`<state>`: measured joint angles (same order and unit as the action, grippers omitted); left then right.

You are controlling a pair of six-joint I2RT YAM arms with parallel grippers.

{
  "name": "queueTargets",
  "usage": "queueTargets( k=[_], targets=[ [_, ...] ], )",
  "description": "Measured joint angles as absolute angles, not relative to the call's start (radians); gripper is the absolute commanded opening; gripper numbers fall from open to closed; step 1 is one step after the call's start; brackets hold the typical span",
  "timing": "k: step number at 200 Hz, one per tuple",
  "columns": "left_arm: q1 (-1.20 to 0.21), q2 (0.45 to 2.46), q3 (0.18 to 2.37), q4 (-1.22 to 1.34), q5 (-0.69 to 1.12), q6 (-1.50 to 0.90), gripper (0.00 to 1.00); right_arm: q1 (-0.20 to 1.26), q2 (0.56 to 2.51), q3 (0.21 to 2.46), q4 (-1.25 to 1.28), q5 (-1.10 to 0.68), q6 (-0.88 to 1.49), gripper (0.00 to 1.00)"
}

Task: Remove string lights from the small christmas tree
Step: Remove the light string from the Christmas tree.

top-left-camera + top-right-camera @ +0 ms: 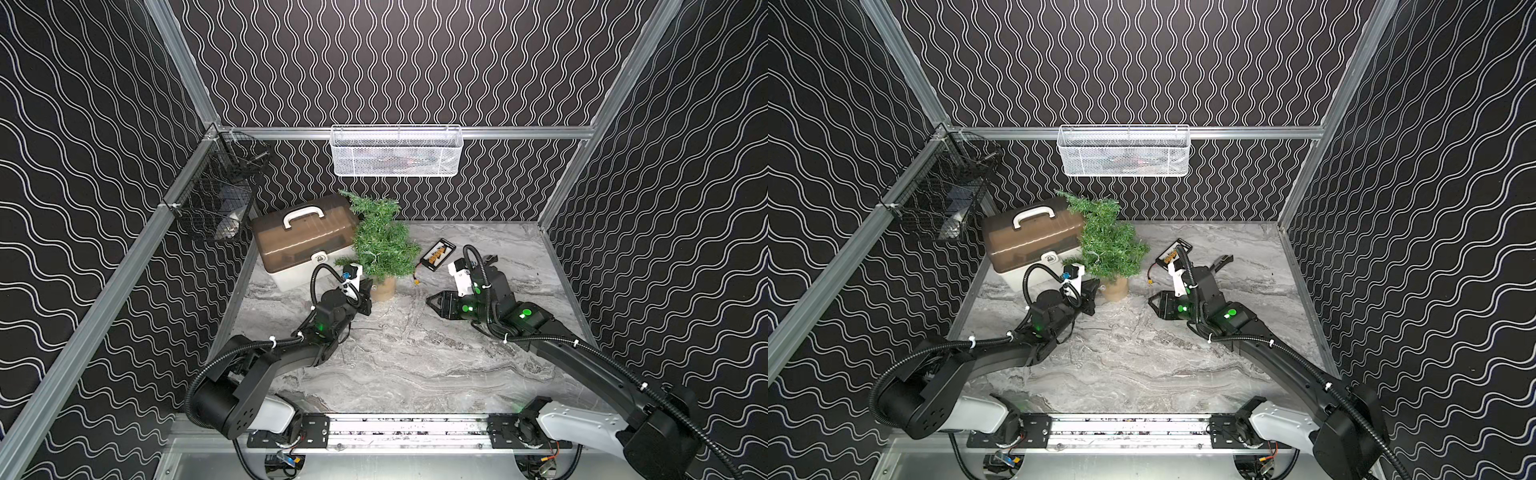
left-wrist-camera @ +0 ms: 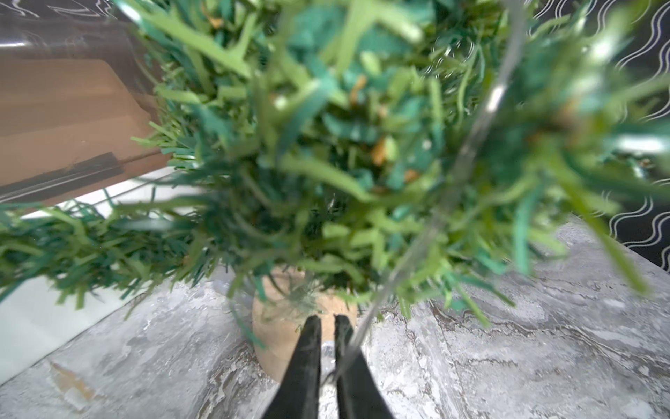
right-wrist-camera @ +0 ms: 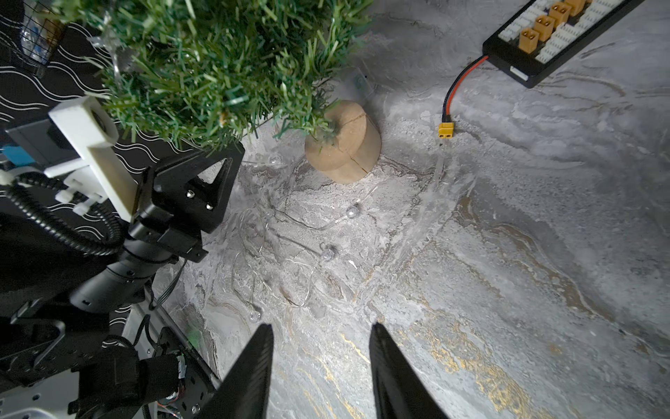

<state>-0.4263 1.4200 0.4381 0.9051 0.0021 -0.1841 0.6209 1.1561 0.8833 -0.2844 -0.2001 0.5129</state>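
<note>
Both top views: small christmas tree (image 1: 380, 239) upright on tabletop (image 1: 415, 353), left gripper (image 1: 366, 296) up at its branches, right gripper (image 1: 432, 301) well apart.
Left wrist: jaws nearly closed, apparently pinching a string lights (image 2: 466, 163) strand running up into blurred branches, positioned to draw it off.
Right wrist: jaws spread, empty, hovering over more string lights (image 3: 328, 251) lying loose near the base.

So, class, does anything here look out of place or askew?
Yes. The string lights sprawl in a loose tangle on the table beside the small christmas tree, and the tree's branches reach toward the storage box.
</note>
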Motion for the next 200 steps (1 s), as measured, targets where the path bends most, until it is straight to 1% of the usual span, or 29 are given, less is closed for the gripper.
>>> queueTargets(
  k=[12,63,108,138,160,178,200],
  targets=[
    [-0.426,1.414,0.438,0.901,0.002,-0.182,0.0,0.619,1.157,0.883,-0.284,-0.204,0.513,0.42],
    [-0.426,1.336,0.451,0.825,-0.012,-0.183,0.0,0.615,1.164,0.883,-0.279,-0.223,0.513,0.42],
    [-0.429,1.169,0.539,0.569,-0.046,-0.193,0.0,0.614,1.203,0.899,-0.26,-0.248,0.518,0.42],
    [-0.429,1.071,0.644,0.327,-0.056,-0.211,0.0,0.614,1.221,0.912,-0.23,-0.265,0.532,0.41],
    [-0.429,1.037,0.734,0.179,-0.054,-0.211,0.0,0.614,1.223,0.916,-0.226,-0.27,0.535,0.41],
    [-0.429,1.034,0.82,0.068,-0.017,-0.211,0.0,0.614,1.22,0.929,-0.226,-0.271,0.535,0.41],
    [-0.43,1.048,0.916,-0.036,0.068,-0.218,0.0,0.614,1.204,0.949,-0.227,-0.273,0.535,0.42]
  ],
)
